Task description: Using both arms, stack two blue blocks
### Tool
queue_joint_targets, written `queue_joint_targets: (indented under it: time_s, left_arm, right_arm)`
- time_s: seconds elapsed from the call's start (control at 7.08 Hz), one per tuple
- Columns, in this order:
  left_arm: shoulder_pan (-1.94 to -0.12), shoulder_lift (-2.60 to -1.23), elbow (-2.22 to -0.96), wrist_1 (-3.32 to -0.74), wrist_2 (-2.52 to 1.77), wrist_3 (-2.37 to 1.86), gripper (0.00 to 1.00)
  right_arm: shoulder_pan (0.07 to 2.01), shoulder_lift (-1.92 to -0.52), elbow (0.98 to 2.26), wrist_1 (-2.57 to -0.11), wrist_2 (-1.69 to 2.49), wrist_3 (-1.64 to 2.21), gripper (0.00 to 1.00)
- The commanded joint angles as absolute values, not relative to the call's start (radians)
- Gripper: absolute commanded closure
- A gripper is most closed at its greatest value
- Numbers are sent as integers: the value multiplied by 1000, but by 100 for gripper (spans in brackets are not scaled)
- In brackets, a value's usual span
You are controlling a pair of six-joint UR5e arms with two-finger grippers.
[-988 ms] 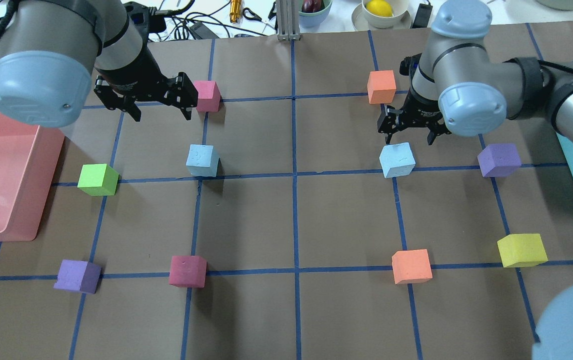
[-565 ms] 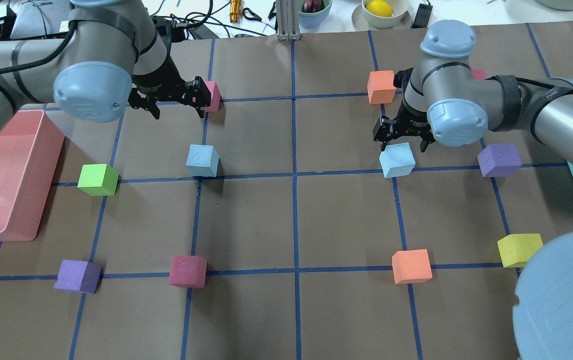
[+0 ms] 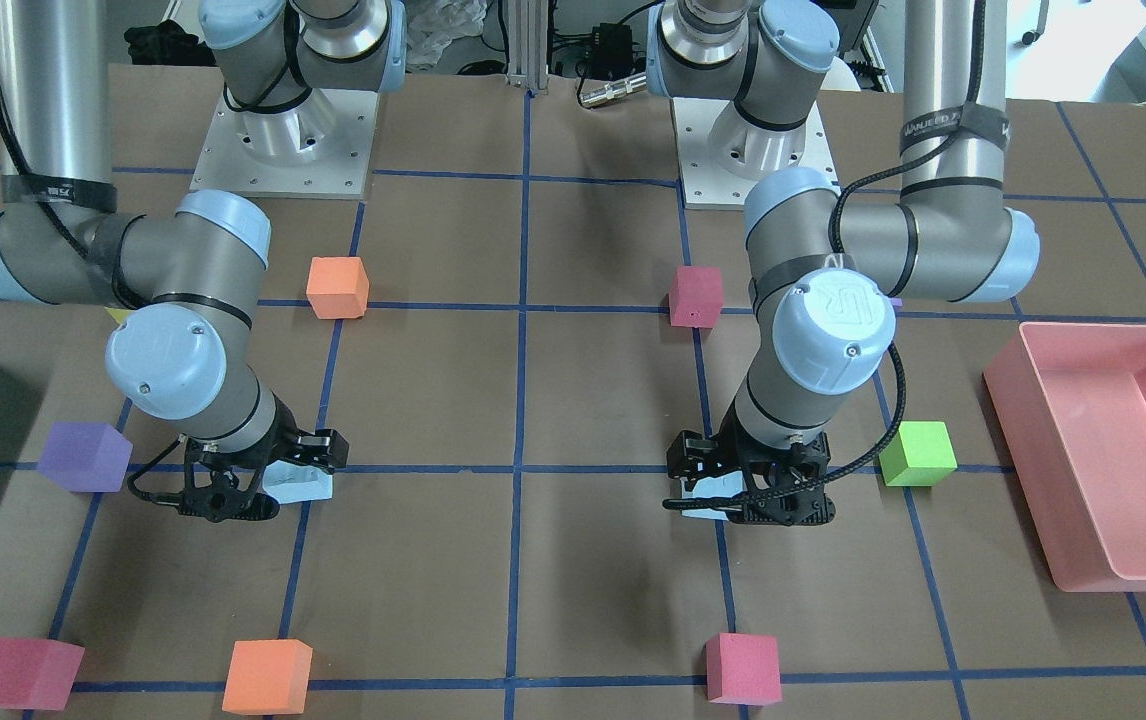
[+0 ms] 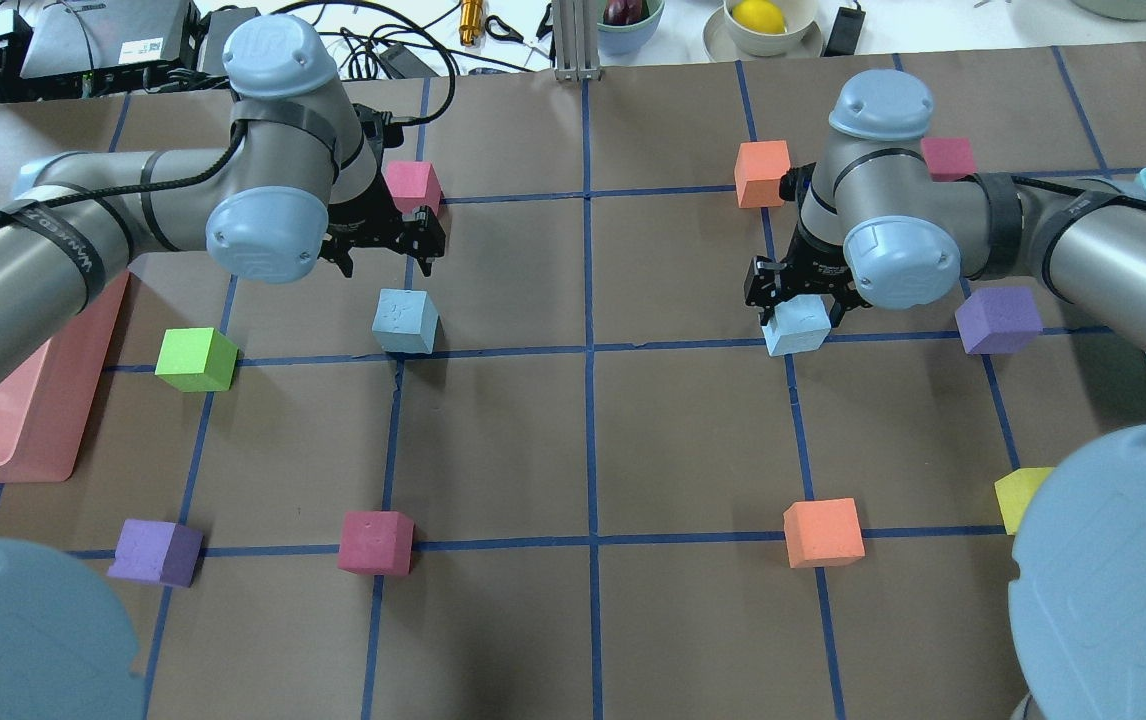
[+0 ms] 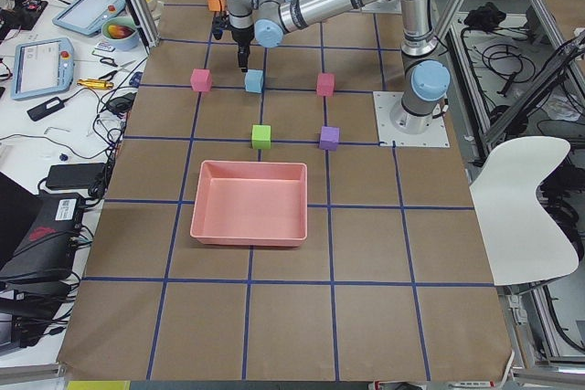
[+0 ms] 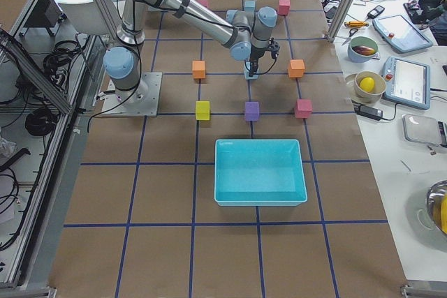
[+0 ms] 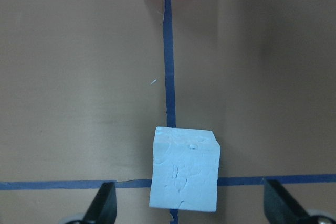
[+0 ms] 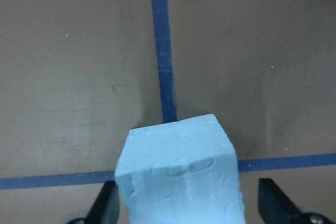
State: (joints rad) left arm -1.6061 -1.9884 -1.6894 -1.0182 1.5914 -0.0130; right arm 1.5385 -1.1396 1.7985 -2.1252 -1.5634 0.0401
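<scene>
**Left:** While my jaws stand spread, my left gripper (image 4: 385, 255) hangs over the left blue block (image 4: 404, 320). On my wrist view the block sits centred between my fingers (image 7: 103, 205). It's a cube, so there's no long axis to mind.

**Right:** My right gripper (image 4: 801, 305) is lower, jaws wide, straddling the right blue block (image 4: 796, 330) but not pinching it. The purple cube (image 4: 998, 320) is well apart.

**Left:** The pink cube (image 4: 413, 188) lies beyond mine, clear of me. You're nearer a grasp, I judge.

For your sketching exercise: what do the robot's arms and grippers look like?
The left arm and right arm are silver-grey tubes with pale blue joint caps and a strapped-on black cable. The left gripper and right gripper are black, two-fingered.
</scene>
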Motion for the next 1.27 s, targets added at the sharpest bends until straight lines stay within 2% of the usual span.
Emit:
queue_joint_targets:
  time_s: [0.0, 0.28, 0.42, 0.56, 0.71, 1.13]
  left_arm:
    - [-1606, -2019, -1779, -906, 1591, 9, 0]
    - [-1605, -2031, -1804, -871, 1588, 2, 1]
    - [-1603, -2034, -1804, -871, 1586, 8, 44]
    - [-1603, -2034, -1801, -870, 1585, 12, 65]
    - [-1600, -2033, -1805, -855, 1583, 21, 100]
    - [-1595, -2011, -1793, -856, 1588, 25, 100]
  right_arm:
    - [1537, -1144, 1810, -2135, -1565, 43, 100]
    - [1549, -1187, 1804, -2085, -1555, 69, 100]
    - [1581, -1239, 1804, -2025, -1507, 189, 100]
    - [1662, -1268, 1805, -1984, -1490, 334, 100]
    - [1771, -1281, 1812, -1982, -1489, 444, 100]
    - [1907, -1281, 1900, -1999, -1410, 512, 100]
